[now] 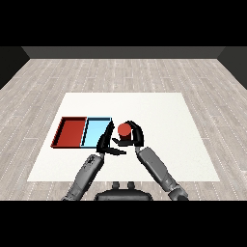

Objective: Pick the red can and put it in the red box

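Right hand (134, 136) curled round red can (124, 130) (upright), left hand (107, 142) beside it, fingers relaxed, red tray (61, 131) leftward

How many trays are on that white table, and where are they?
2. The red tray lies at the left. The light blue tray sits right beside it, touching its right edge, with the robot's left hand at its near right corner. None seems hidden.

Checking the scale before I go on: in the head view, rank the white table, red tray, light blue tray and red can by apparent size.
1. White table, by far the largest.
2. Red tray.
3. Light blue tray, slightly smaller-looking, though partly hidden by the left hand, so unsure.
4. Red can, the smallest.
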{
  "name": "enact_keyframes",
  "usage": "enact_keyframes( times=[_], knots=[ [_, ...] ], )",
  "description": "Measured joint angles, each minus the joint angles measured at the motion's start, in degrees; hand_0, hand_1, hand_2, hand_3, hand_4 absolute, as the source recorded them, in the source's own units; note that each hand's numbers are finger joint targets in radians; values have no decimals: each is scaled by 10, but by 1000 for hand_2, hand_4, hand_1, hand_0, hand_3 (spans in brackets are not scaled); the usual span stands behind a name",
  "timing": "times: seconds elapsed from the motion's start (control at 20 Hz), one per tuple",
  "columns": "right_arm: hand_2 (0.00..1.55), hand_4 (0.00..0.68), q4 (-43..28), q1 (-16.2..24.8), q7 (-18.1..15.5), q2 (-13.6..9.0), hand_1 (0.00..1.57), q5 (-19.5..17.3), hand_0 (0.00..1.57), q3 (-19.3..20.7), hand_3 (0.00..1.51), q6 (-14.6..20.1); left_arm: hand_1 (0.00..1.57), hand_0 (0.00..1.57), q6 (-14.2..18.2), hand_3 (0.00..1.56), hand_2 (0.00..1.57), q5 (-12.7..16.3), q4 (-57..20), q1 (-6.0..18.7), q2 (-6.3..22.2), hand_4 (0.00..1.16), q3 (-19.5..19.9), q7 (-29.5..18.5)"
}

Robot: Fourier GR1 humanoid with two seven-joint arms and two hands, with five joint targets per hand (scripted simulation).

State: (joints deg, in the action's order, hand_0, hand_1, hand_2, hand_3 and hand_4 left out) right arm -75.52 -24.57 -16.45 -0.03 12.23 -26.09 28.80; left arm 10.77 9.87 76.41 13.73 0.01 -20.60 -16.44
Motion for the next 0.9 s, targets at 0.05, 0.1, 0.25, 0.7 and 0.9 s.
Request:
enact_keyframes(
  times=[0.05,0.1,0.25,0.7,0.9],
  knots=[
    [1434,641,-5,8,-1,0,1451,-2,1451,1,1378,-5,0,0,4,0,0,7,-17,11,0,0,-3,-5],
    [1433,637,-2,11,-6,0,1435,-4,1435,8,1377,-13,0,0,3,0,0,9,-20,12,0,0,-5,-5],
    [1437,630,-8,4,5,0,1435,0,1435,-6,1376,0,0,0,11,0,0,20,-40,11,0,0,-19,-19],
    [1443,615,11,-27,-9,0,1486,44,1486,-39,1377,17,0,0,25,0,0,77,-101,49,0,0,-53,-57],
    [1451,617,7,-34,-8,0,1494,52,1494,-57,1376,33,0,0,30,0,0,73,-79,39,1,0,-66,-50]
  ],
)
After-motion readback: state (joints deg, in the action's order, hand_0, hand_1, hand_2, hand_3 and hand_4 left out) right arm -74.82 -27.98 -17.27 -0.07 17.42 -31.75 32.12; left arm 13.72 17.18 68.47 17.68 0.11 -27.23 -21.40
